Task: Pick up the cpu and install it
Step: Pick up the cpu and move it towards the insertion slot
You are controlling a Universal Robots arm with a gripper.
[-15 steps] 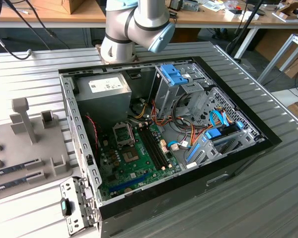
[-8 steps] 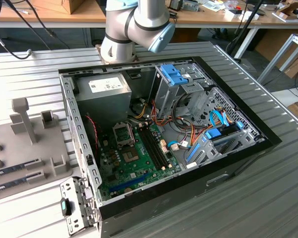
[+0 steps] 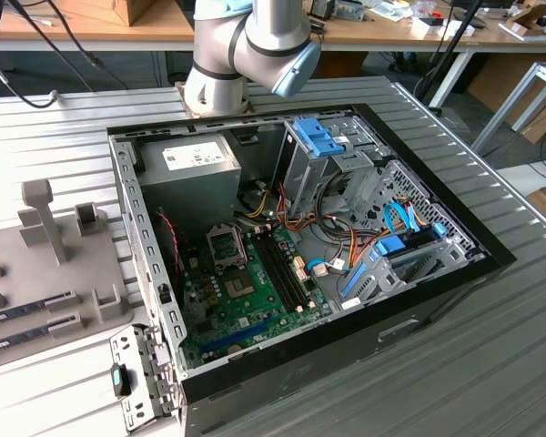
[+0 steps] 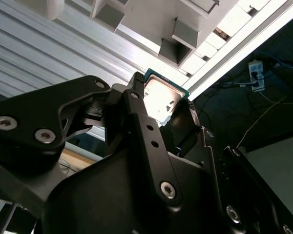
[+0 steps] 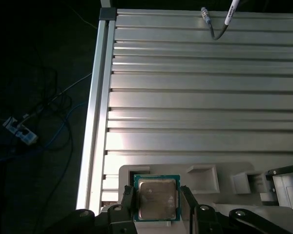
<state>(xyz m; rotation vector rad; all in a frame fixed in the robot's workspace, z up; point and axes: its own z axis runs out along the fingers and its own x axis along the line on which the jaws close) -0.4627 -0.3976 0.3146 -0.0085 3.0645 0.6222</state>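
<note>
At upper middle of the exterior view, the arm (image 3: 246, 45) stands behind the open PC case (image 3: 419, 300), which fills centre frame on the ribbed tabletop (image 3: 491, 346). The case lies on its side so the green mobo (image 3: 246, 296) faces up, prob. for access from above. The metal-framed socket (image 3: 226, 244) sits in the mobo's upper part, near the PSU (image 3: 191, 173). At the exterior view's left edge is a grey parts holder (image 3: 18, 259) w/ memory sticks (image 3: 36, 308) laid in slots, so parts are staged just beside the case.

Second wrist view: the pincer (image 4: 163, 93) is clamped on the cpu (image 4: 158, 100), w/ black fingers (image 4: 142, 117) on two opposite edges. The metal lid faces the camera and glares under the light. An edge grip prob. keeps the contact face untouched. Behind the chip are the pale holder and the tabletop ribs.

First wrist view: the cpu (image 5: 156, 199) is seen square-on, green rim visible all round, btwn the two fingertips (image 5: 127, 196), which touch its sides. It is held in the air above the holder's square pocket (image 5: 133, 179), of which a dark strip shows beside the chip. It's lifted clear, not seated. Judging by this, the cpu is gripped above the holder, well apart from the socket, and the install is not yet done.
</note>
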